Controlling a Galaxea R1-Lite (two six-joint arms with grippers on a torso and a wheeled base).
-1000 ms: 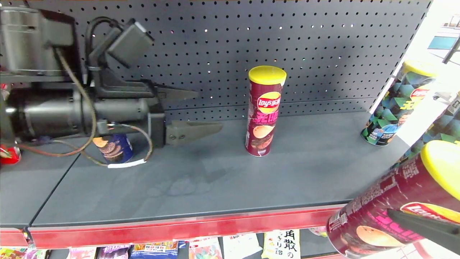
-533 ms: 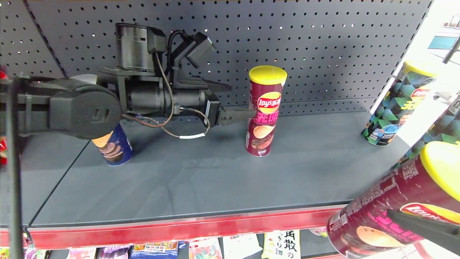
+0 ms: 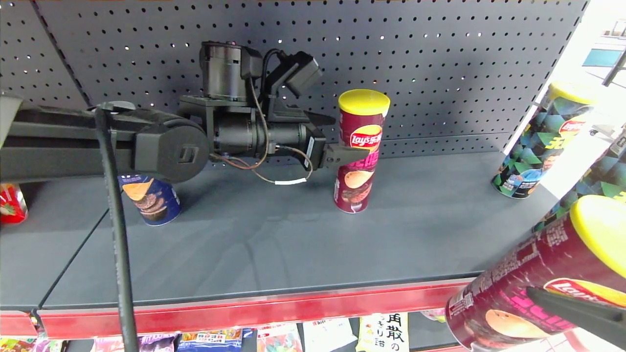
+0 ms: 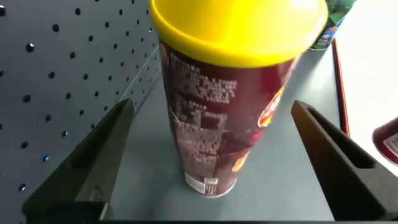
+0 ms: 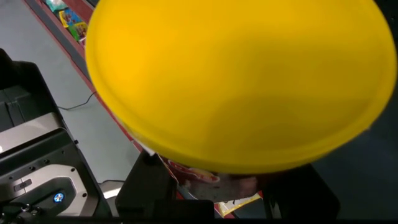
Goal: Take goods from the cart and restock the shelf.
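Note:
A maroon chip can [image 3: 361,156] with a yellow lid stands upright mid-shelf, close to the pegboard. My left gripper [image 3: 349,136] reaches in from the left at half the can's height. It is open, with one finger [image 3: 348,153] in front of the can and the other behind. In the left wrist view the can [image 4: 217,124] stands between both fingers of the gripper [image 4: 212,104] with gaps on each side. At lower right, in front of the shelf edge, my right gripper [image 3: 577,293] is shut on a second maroon can [image 3: 528,283], held tilted. Its yellow lid [image 5: 236,81] fills most of the right wrist view.
A blue can [image 3: 152,198] stands at the shelf's left under my left arm. Green-black cans [image 3: 535,142] stand at the right end. A red can stands far left. The grey shelf [image 3: 274,244] has a red front rail [image 3: 244,309], with packets hanging below.
My left arm has swept right along the shelf, from beside the blue can to the standing maroon can, and its fingers now straddle it. The right arm with its can has barely moved.

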